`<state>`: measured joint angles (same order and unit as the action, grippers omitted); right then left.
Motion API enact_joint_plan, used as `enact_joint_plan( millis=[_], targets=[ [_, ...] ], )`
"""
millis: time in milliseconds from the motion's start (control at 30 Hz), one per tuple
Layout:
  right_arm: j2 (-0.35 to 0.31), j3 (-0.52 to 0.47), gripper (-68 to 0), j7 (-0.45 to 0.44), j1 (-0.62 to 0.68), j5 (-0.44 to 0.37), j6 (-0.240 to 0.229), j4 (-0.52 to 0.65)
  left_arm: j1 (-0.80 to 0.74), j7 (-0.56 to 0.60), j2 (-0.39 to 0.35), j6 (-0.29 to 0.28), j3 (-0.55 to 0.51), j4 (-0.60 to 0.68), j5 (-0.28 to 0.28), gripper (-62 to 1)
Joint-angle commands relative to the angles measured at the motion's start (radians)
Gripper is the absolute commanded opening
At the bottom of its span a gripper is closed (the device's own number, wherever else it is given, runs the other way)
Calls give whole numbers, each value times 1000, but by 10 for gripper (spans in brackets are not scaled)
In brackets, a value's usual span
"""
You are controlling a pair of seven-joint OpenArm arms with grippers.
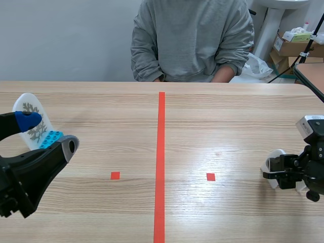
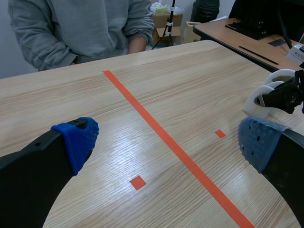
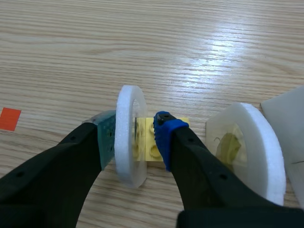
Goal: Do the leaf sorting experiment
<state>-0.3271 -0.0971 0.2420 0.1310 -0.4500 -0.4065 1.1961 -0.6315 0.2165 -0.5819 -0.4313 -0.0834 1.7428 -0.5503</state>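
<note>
Right wrist view: the right hand (image 3: 135, 136) is letting go of an upright white disc (image 3: 129, 142) and its yellow brick base (image 3: 151, 142) between the pads, close to the bench (image 3: 190, 38). A second white disc (image 3: 249, 152) stands just beside it. The left hand (image 2: 168, 145) has its fingers spread and holds nothing; a leaf-printed disc (image 1: 31, 114) on a blue brick (image 1: 49, 137) stands near it. Judgement: sorting is under way, and the disc between the pads is set down and being released.
</note>
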Motion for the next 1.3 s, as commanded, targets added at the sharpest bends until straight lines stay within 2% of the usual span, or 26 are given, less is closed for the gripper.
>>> enact_joint_plan(
  millis=[0,167,667,800,967,1133,1267],
  targets=[
    [-19,-3,-471,-15,-9,-8,-2,16,3,18,5,-6,3,10,-7,14],
    [-19,-3,-396,-23,-9,-8,-2,19,3,18,5,-6,3,10,-7,14],
    [-23,-3,-388,1,-9,-14,-18,148,3,18,5,-6,3,10,-7,14],
    [-41,-4,-299,30,-8,-15,-51,205,3,18,5,-6,3,10,-7,14],
    [-95,-5,-282,28,22,-38,-146,284,3,18,5,-6,3,10,-7,14],
    [-150,-17,-134,25,80,-75,-222,356,3,18,5,-6,3,10,-7,14],
    [-174,-36,-110,22,128,-87,-272,394,3,18,5,-6,3,10,-7,14]
  ],
)
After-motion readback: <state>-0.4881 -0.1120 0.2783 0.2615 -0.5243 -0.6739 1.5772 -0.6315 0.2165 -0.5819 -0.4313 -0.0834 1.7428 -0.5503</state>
